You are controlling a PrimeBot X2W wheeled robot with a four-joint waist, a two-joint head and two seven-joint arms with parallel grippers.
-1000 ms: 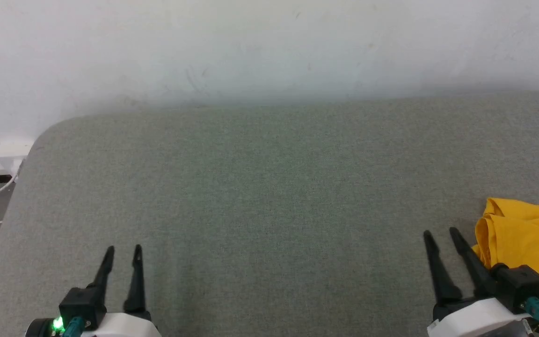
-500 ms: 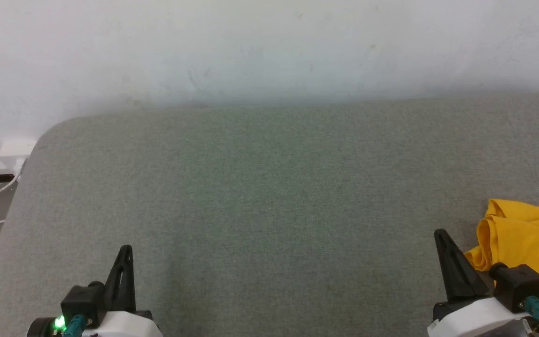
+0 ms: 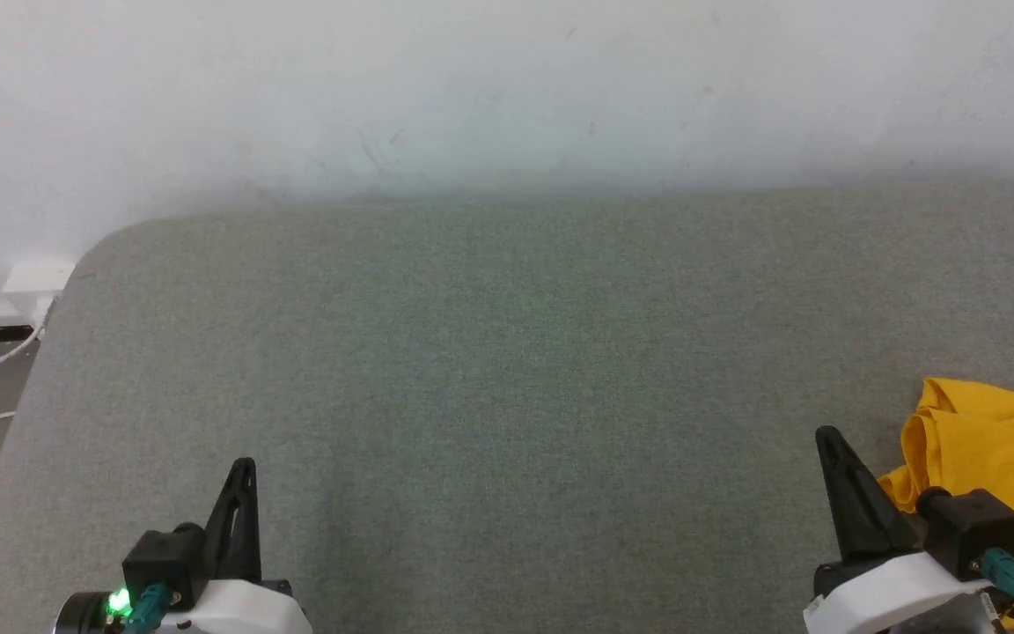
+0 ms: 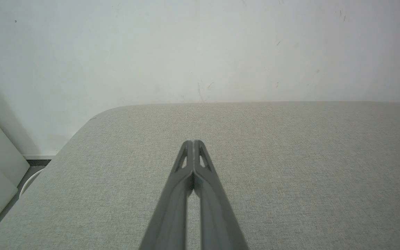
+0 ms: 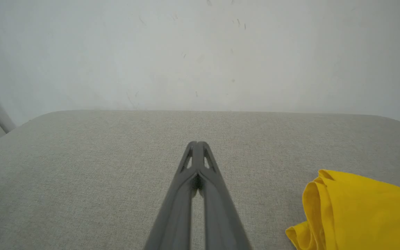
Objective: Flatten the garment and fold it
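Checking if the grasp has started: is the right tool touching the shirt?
Apart. The right wrist view shows bare grey surface between the shut right tool and the shirt.

garment on bench, front right | right tool just left of it | left tool well apart, front left | wall behind bench

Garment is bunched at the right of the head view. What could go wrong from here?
The garment is crumpled and cut off by the head view's edge, so a pinch at its near fold may catch several layers.
The right gripper is shut beside it; reaching in like that would likely shove the cloth, not grasp it.
The left gripper, also shut, is far across the grey surface, so the first pull may be one-handed and twist it.
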